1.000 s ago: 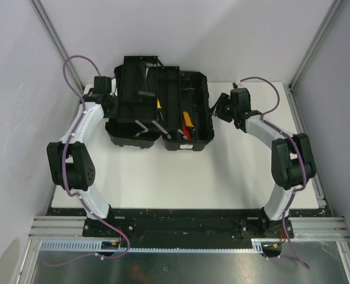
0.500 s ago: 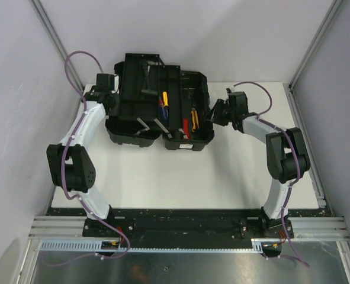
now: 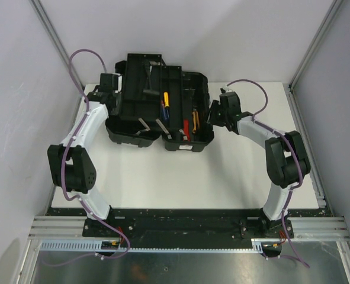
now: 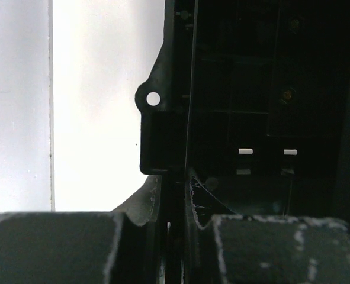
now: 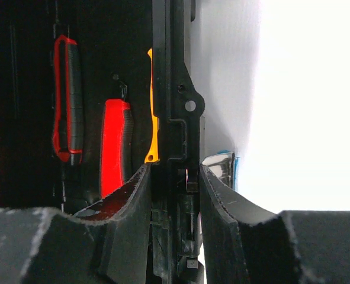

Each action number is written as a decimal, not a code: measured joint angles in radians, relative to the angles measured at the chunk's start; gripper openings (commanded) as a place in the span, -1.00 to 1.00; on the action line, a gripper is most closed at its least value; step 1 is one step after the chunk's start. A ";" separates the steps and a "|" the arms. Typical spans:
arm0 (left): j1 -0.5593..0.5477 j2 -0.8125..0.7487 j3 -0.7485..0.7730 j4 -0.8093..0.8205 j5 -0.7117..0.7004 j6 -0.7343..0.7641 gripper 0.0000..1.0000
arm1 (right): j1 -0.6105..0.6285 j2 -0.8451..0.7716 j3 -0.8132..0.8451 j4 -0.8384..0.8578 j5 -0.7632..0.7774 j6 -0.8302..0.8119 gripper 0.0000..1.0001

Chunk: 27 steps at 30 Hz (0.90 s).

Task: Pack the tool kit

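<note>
The tool kit [image 3: 133, 133] is a black toolbox standing open at the back of the white table, with red [image 3: 185, 127], yellow [image 3: 194, 115] and blue-and-yellow [image 3: 164, 102] screwdrivers inside. My left gripper [image 3: 112, 90] is at its left edge; in the left wrist view the left gripper [image 4: 175, 198] is shut on a thin black wall [image 4: 163, 136]. My right gripper [image 3: 214, 112] is at the box's right side. In the right wrist view the right gripper [image 5: 175, 177] clamps the side wall [image 5: 177, 118] from both sides. Red handles [image 5: 114, 142] and a yellow handle [image 5: 153, 118] lie just inside.
The white table [image 3: 163, 177] stretches in front of the box toward the arm bases. Grey walls and metal frame posts [image 3: 312, 53] close in the back and sides. A blue latch [image 5: 236, 165] peeks out beside the right finger.
My right gripper moved left onto the toolbox's right wall and closed on it. The left gripper barely moved, and the tools inside the box shifted with the upper part.
</note>
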 measured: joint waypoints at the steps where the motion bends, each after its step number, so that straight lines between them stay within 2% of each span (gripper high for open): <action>1: -0.003 0.000 0.000 0.002 -0.006 0.004 -1.00 | 0.007 -0.001 0.009 -0.016 0.018 -0.010 -1.00; 10: -0.022 -0.009 0.000 0.011 -0.037 0.032 -1.00 | 0.051 -0.007 0.053 -0.111 0.135 -0.077 -1.00; 27: -0.018 -0.047 -0.015 -0.022 -0.013 0.051 -1.00 | 0.055 -0.026 0.084 -0.182 0.112 -0.086 -1.00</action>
